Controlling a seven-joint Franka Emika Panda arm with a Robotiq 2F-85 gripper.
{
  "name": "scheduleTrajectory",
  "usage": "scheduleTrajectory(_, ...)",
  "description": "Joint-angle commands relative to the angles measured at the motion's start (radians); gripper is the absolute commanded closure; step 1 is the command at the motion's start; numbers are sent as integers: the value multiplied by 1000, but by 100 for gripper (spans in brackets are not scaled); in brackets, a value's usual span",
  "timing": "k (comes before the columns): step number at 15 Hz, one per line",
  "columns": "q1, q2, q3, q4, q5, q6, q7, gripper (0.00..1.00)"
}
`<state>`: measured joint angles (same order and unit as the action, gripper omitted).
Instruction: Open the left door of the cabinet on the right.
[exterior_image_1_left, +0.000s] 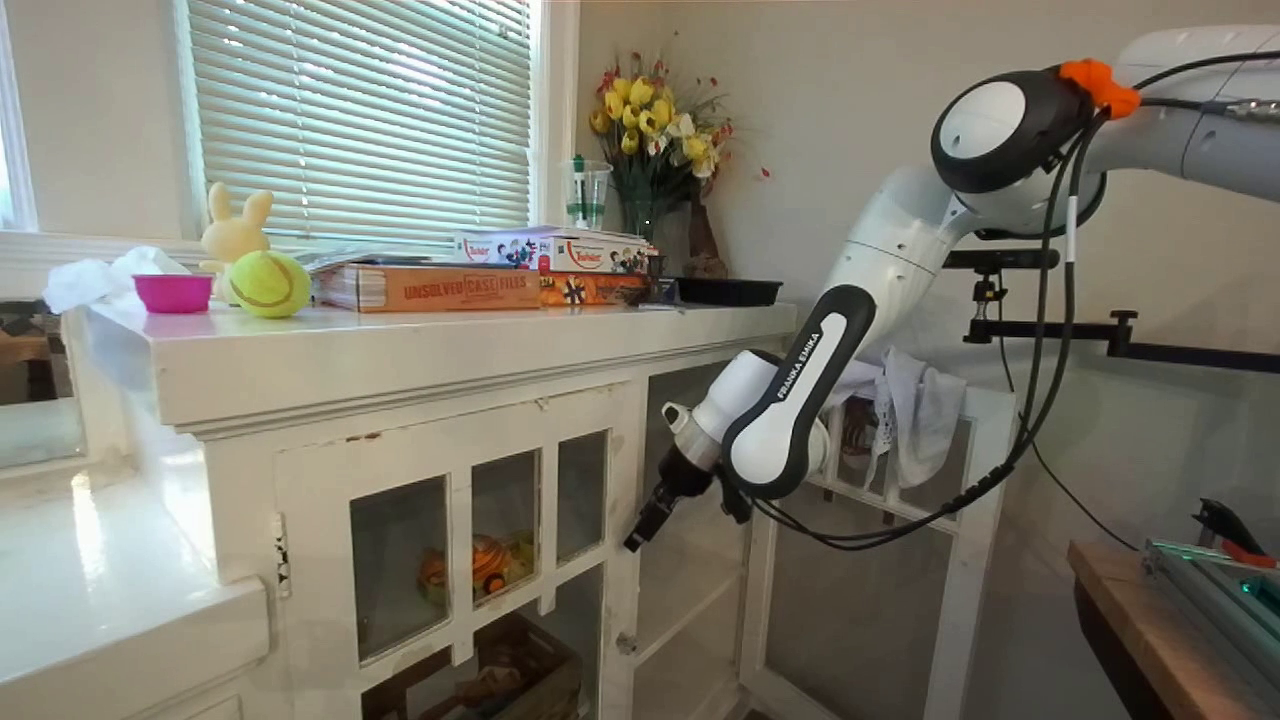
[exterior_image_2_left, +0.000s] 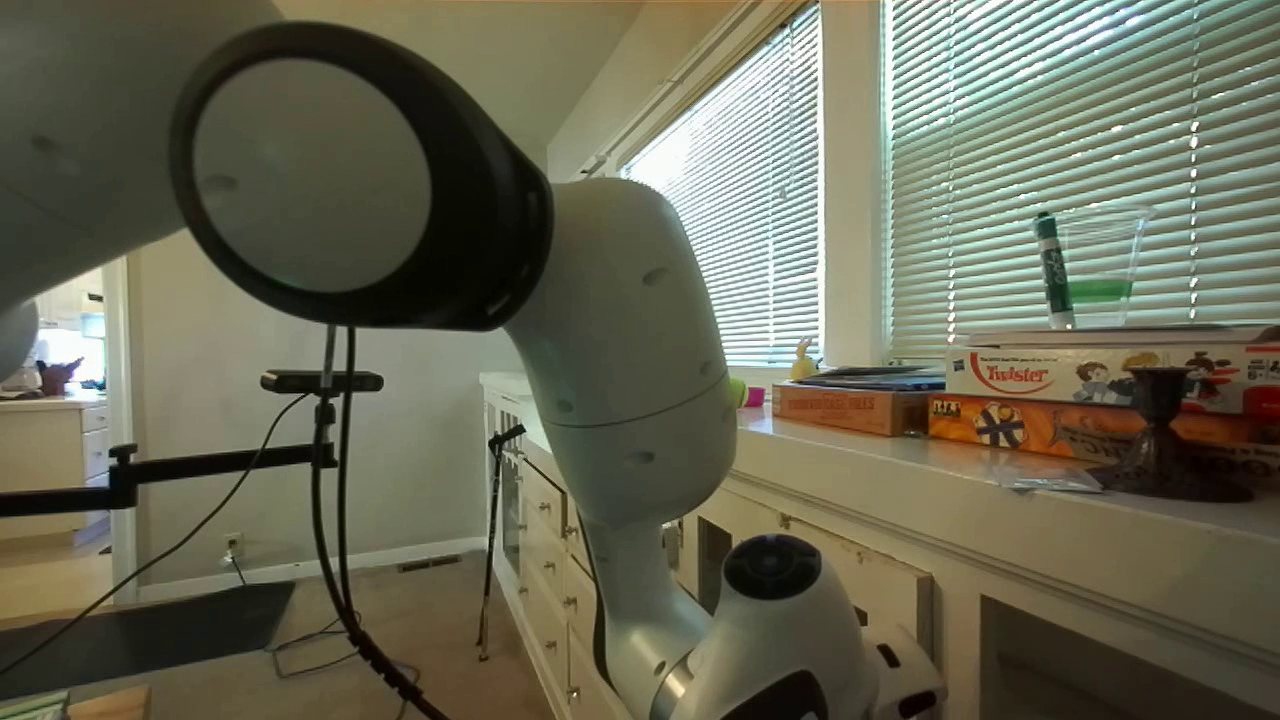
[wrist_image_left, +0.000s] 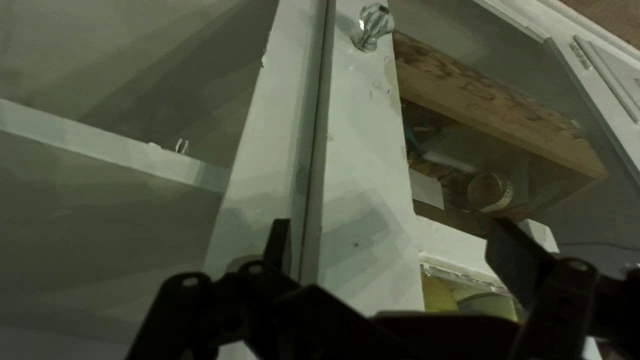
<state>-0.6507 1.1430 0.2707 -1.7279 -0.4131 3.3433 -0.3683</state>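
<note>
The white cabinet has a flat overhanging top, also in an exterior view. Its left door, with glass panes and a hinge at its left edge, looks closed. Its stile fills the middle of the wrist view, with a narrow dark seam beside the centre post. Its clear glass knob shows at the top of the wrist view. My gripper is open and empty, pointing down at the door's free edge above the knob. Its fingers straddle the stile; contact cannot be told.
The twin door stands open on the right with a white cloth over it. Game boxes, a tennis ball, a pink bowl and a flower vase stand on top. A wooden table is at lower right.
</note>
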Motion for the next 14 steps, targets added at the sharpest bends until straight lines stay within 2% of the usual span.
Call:
scheduleTrajectory(1, -2, 9, 0, 14, -79, 6, -48, 0)
scheduleTrajectory(6, -8, 13, 0, 16, -144, 4, -109, 0)
scheduleTrajectory(8, -17, 18, 7, 19, -137, -1, -137, 0)
scheduleTrajectory(14, -1, 0, -13, 1, -116, 2, -96, 0)
